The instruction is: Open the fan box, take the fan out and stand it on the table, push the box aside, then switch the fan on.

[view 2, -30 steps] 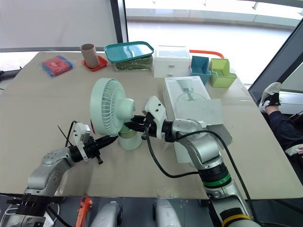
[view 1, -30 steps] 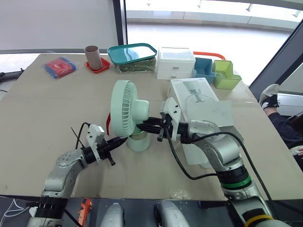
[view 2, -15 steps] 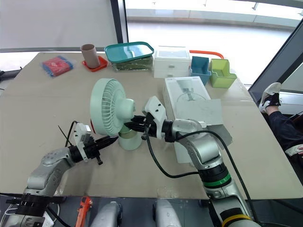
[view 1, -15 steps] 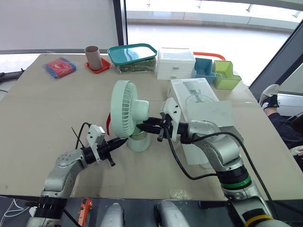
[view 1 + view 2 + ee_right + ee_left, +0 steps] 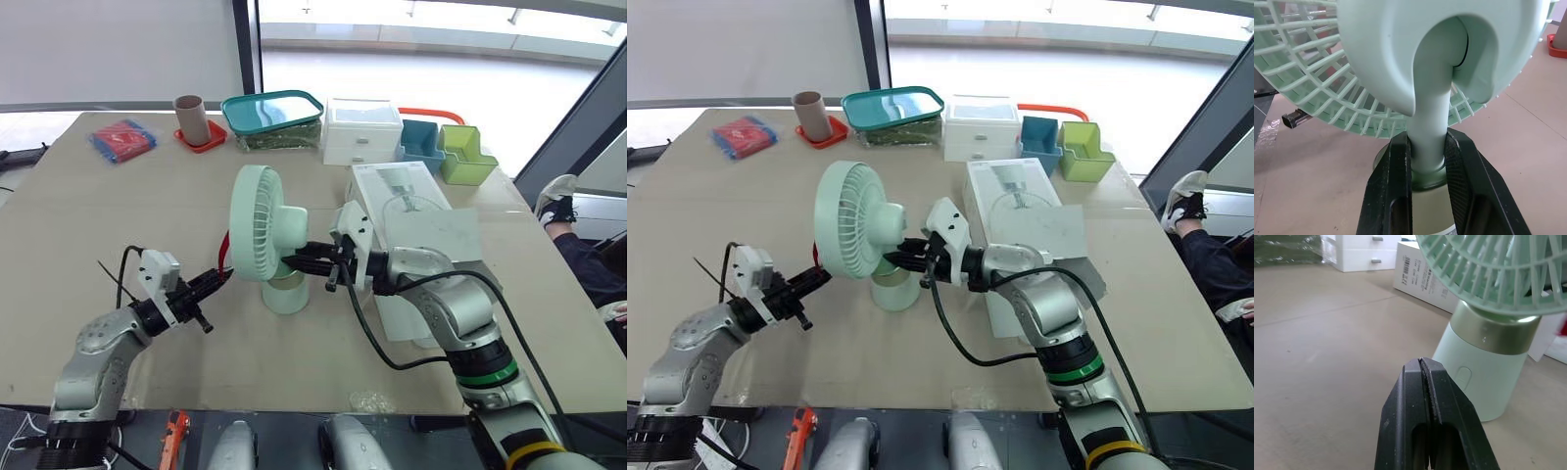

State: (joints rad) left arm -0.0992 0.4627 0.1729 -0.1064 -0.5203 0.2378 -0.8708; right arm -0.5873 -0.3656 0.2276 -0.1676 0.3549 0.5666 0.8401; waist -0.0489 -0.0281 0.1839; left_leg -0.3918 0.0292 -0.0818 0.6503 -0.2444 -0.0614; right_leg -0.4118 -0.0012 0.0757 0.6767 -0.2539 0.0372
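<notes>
Right pincer (image 5: 297,262) is clamped on the neck of the fan (image 5: 257,223), its forearm level in front of the white box (image 5: 416,225). Left pincer (image 5: 221,277), fingers together and empty, points at the fan's base, near but apart. The fan stands upright mid-worktop (image 5: 108,235); bins (image 5: 468,157) line the far edge.

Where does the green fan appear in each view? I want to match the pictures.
Left eye view: fan mid-table, neck clamped by the right claw.
Right eye view: fan mid-table, left of centre.
Left wrist view: base and grille just beyond the shut left claw.
Right wrist view: neck between the fingers, housing above.
Shared landmark: white fan box beside the fan on the robot's right; its barcoded end behind the base.
</notes>
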